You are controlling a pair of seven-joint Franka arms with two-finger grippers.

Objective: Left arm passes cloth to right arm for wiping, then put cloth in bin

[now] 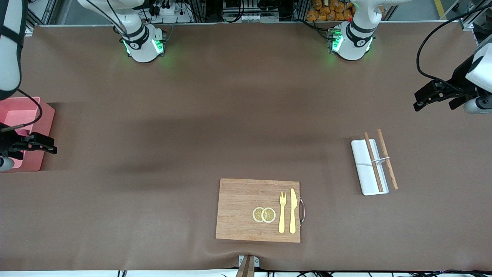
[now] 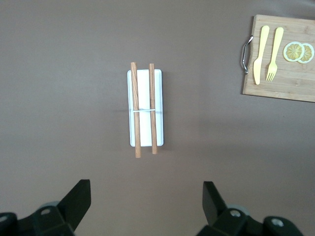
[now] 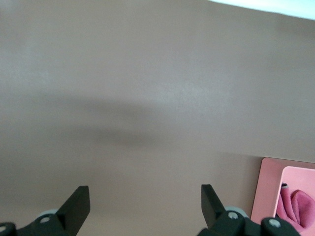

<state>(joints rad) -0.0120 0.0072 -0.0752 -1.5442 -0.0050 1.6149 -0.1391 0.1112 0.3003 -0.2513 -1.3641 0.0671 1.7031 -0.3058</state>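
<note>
The salmon-pink bin [image 1: 25, 112] stands at the right arm's end of the table. The cloth [image 3: 298, 203], its magenta-pink side showing, lies inside the bin [image 3: 269, 192] in the right wrist view; in the front view it is hidden. My right gripper [image 1: 50, 146] is open and empty, up over the bin's edge and the table beside it; in its wrist view [image 3: 145, 197] only bare table shows between the fingers. My left gripper [image 1: 418, 101] is open and empty, up over the left arm's end of the table, with bare table between its fingers [image 2: 146, 197].
A white oblong tray [image 1: 364, 163] with two wooden chopsticks across it lies toward the left arm's end and shows in the left wrist view [image 2: 158, 98]. A wooden cutting board [image 1: 240, 207] with lemon slices, a fork and a knife lies near the front edge.
</note>
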